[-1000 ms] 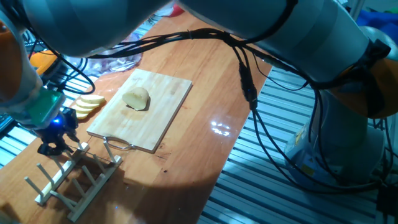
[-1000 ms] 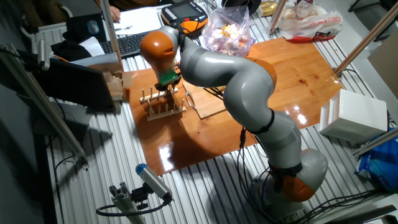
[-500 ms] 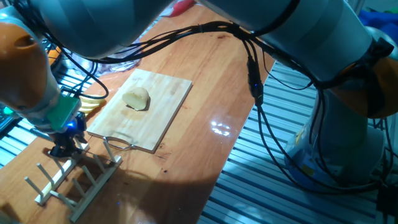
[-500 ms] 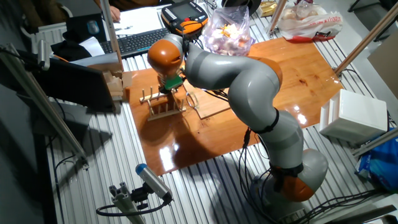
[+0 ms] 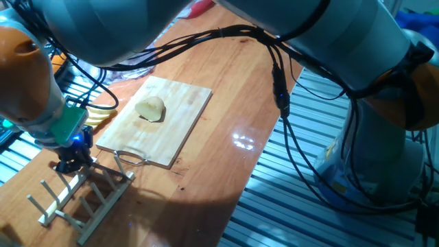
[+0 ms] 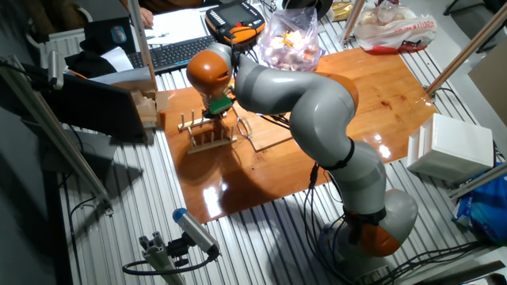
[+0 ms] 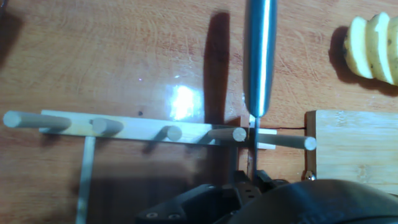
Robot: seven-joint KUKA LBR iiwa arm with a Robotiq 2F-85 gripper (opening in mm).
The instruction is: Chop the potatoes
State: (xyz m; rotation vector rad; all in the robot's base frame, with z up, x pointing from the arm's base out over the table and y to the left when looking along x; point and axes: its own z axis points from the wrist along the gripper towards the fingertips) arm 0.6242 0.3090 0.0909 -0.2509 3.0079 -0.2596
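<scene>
Since a second ago the hand (image 5: 70,163) has slid only slightly toward 3 o'clock in one fixed view, staying over the near end of the dowel rack (image 5: 79,197); over the last half second it barely shifts. It hangs low over the rack's end nearest the cutting board (image 5: 158,120). In the hand view the black fingers (image 7: 249,186) are pinched close together on a thin blade or tang that runs up into a steel knife handle (image 7: 259,56), so the hand grips the knife. That handle stands between the rack's last two pegs, with the board's corner at 3 o'clock.

Beyond the hand, at 1 o'clock in one fixed view, the cut potato (image 5: 150,108) lies on the cutting board, a pale yellow lump near the board's middle, well apart from the hand. A wire handle (image 5: 130,159) sticks out from the board's near edge. At 12 o'clock from the hand, a fanned row of yellow slices (image 5: 97,116) rests on the bench (image 5: 226,123) just beside the board. Farthest off, the other fixed view shows a clear bag (image 6: 290,39) of reddish pieces at the bench's back.
</scene>
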